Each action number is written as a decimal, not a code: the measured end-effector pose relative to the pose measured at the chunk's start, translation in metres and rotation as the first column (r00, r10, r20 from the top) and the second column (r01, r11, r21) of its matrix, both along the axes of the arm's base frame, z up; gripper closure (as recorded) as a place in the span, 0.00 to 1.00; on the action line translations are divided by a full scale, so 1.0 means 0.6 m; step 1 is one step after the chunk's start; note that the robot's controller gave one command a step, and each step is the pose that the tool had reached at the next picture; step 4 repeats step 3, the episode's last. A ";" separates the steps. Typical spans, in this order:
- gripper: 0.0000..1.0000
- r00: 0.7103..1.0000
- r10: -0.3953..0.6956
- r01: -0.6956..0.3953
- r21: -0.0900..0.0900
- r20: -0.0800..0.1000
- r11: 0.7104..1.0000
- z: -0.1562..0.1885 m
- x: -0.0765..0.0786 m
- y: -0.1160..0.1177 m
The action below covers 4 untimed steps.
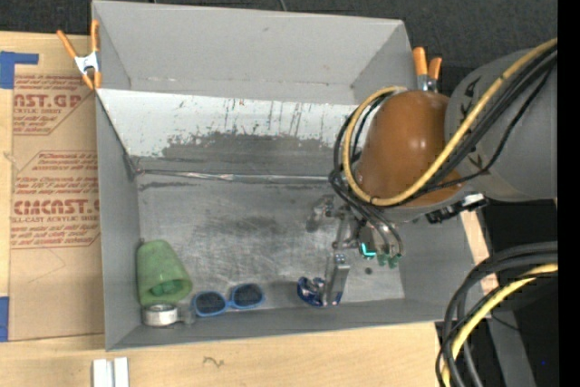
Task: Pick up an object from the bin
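Orange-capped arm [403,145] bent down from right, gripper [333,284] at small blue object [311,292], spread indiscernible.

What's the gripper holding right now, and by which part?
Cannot tell. The gripper sits against a small blue object at the bin's near wall.

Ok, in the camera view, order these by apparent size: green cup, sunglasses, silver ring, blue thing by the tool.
1. green cup
2. sunglasses
3. silver ring and blue thing: these look alike, and the tool partly covers the blue thing, so they are left unranked.
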<state>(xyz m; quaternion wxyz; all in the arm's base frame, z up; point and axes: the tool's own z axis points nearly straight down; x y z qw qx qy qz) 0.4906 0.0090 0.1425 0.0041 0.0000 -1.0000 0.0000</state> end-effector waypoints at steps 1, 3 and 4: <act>0.00 0.997 0.072 -0.072 0.000 0.032 0.997 -0.106 0.002 -0.005; 1.00 0.857 0.515 -0.515 -0.003 0.016 0.857 0.177 -0.012 0.010; 1.00 0.857 0.515 -0.515 -0.003 0.016 0.857 0.177 -0.012 0.010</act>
